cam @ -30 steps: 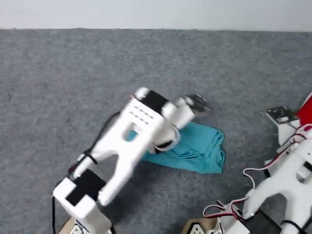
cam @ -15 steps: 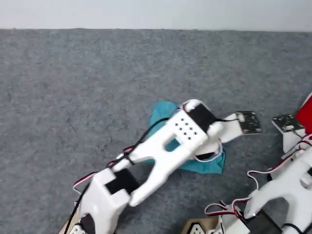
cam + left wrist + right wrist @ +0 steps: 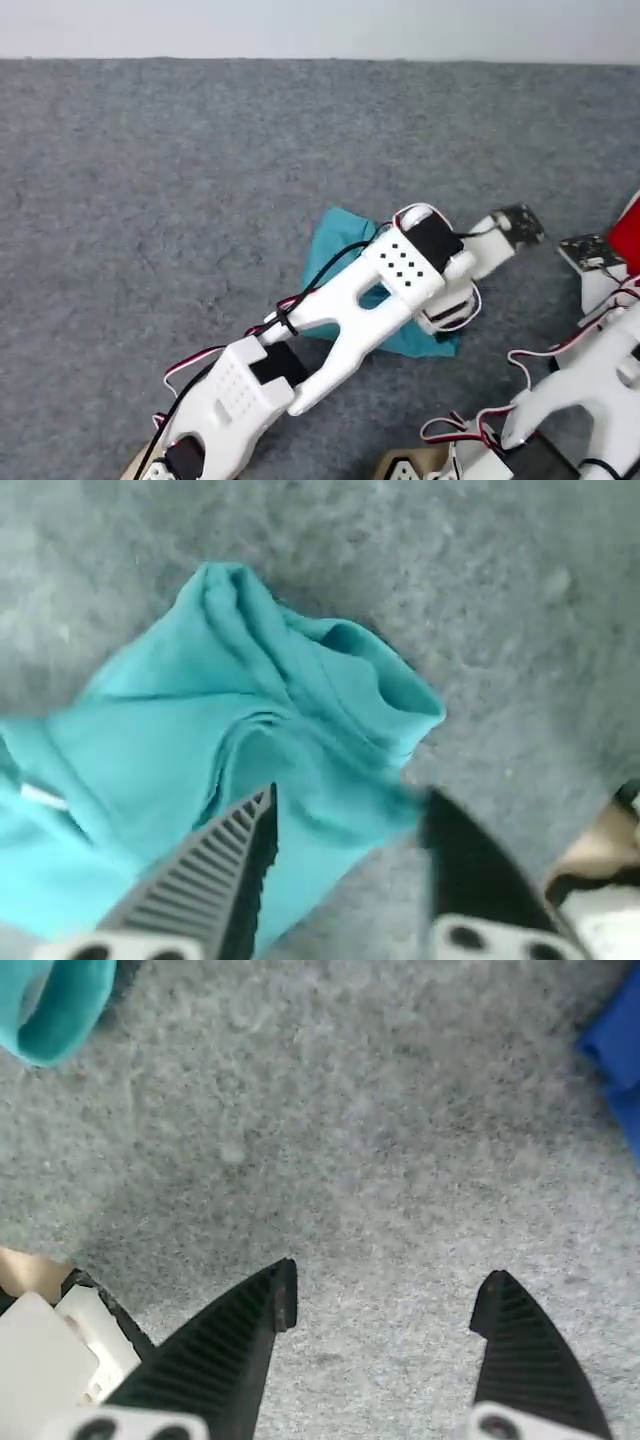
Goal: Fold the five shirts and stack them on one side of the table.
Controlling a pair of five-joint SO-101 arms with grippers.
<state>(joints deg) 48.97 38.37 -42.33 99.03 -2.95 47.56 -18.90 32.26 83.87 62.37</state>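
Shirt point(image 3: 170, 720) teal, bunched, loose folds, on grey table point(image 3: 520, 600).

No text, number or brand that I can read anywhere. The small white tag point(image 3: 42, 797) on the teal shirt point(image 3: 200, 710) is too blurred for me to make out any print. The little circuit board point(image 3: 518, 226) at my left arm's wrist shows no marking I can read either.
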